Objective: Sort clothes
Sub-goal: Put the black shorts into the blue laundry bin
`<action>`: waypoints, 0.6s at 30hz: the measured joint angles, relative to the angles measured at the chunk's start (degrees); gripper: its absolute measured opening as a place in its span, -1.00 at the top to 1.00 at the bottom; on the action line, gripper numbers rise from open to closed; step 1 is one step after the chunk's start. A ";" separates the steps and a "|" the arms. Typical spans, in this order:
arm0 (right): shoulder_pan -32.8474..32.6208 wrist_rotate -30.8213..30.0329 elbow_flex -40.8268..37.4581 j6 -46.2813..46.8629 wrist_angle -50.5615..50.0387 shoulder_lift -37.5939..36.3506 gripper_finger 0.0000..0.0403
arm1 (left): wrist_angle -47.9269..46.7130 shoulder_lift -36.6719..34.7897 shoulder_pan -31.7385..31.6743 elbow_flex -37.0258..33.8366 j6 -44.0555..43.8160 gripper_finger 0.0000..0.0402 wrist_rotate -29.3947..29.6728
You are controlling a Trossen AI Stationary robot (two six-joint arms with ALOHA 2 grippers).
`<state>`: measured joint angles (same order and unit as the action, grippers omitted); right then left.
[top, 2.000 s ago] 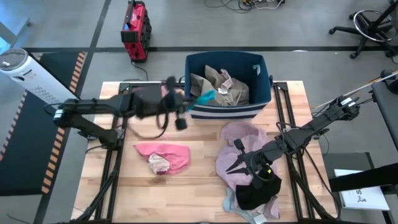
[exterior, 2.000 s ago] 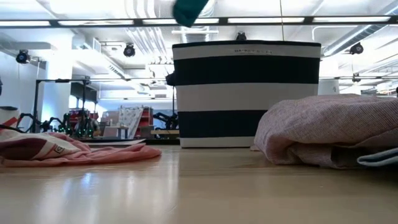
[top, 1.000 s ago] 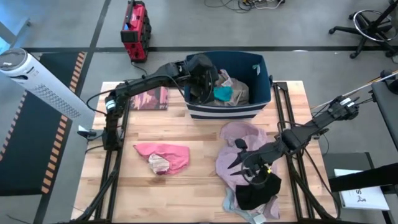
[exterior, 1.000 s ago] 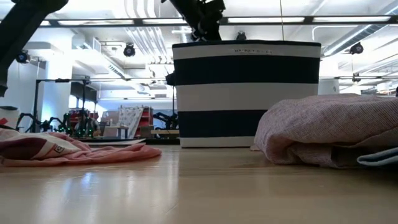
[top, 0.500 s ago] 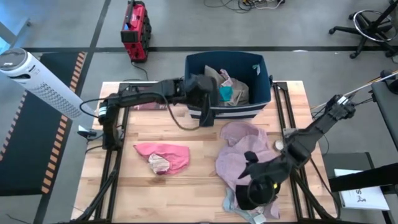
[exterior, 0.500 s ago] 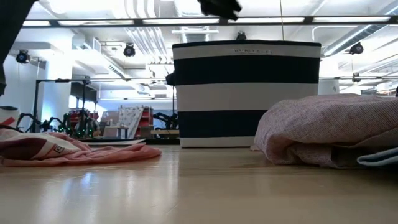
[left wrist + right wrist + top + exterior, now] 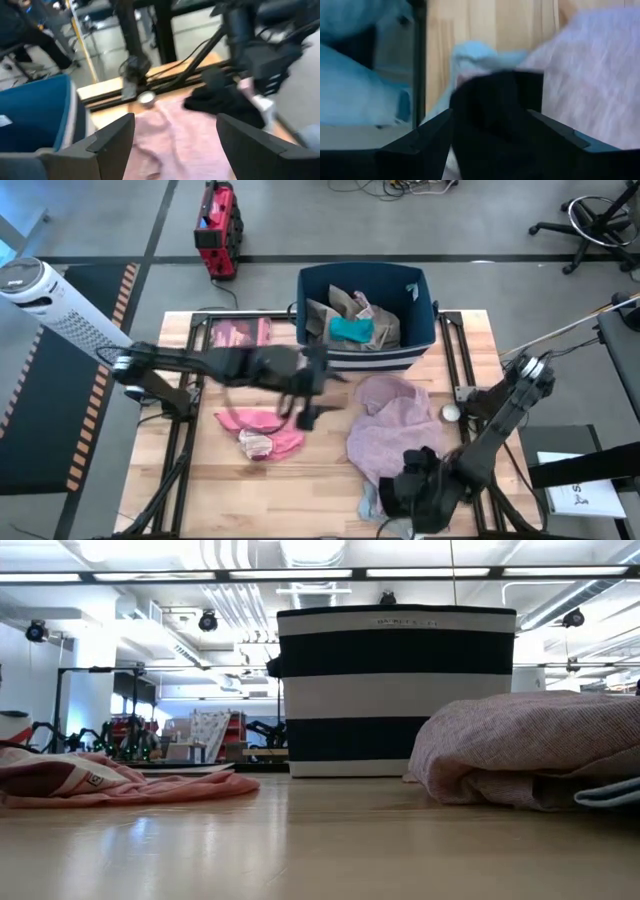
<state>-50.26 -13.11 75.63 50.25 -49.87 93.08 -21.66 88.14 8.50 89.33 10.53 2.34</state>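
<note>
A blue bin (image 7: 420, 345) at the table's far edge holds beige clothes and a small teal piece (image 7: 350, 330). A pink garment (image 7: 262, 430) lies near the left. A large mauve-pink garment (image 7: 390, 430) lies at the right, with a black garment (image 7: 220, 102) on its near end. My left gripper (image 7: 305, 405) hangs open over the table's middle with nothing between its fingers (image 7: 115, 135). My right gripper (image 7: 415, 490) is open and points down at the black garment (image 7: 495, 95), which bulges between its fingers. My right gripper comes at the black garment from above, one finger on either side of a hump of the cloth (image 7: 495, 115). I cannot tell whether the fingers touch it.
A dark-red booklet (image 7: 238, 335) lies at the far left beside the bin. A small white round thing (image 7: 450, 412) sits by the right edge. A pale blue piece (image 7: 368, 505) lies under the black one at the near edge. Bare wood (image 7: 330, 480) shows between the two garments.
My left gripper has drawn back out of the bin and swung toward the near edge, over the table's middle. The teal piece stays in the bin. My right gripper has gone toward the near edge and down over the black garment.
</note>
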 joint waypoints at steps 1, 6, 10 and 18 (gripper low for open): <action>-0.47 0.31 2.50 1.24 -3.06 1.99 -0.16 | 1.68 -1.92 1.40 -2.30 -0.72 -0.35 0.68; -1.98 4.92 13.26 4.12 -13.89 11.30 -0.23 | 8.80 -10.39 8.88 -13.84 -2.78 -0.38 7.51; -2.12 6.78 18.63 3.84 -19.12 17.23 -0.31 | 13.07 -15.93 14.25 -21.78 -5.83 -0.39 12.91; -1.27 10.07 21.99 0.25 -28.93 25.26 -0.39 | 19.02 -20.86 22.15 -32.48 -12.47 -0.31 18.34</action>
<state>-51.54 -3.04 97.62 50.50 -78.81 118.34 -2.65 67.28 30.65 56.85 -1.94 20.68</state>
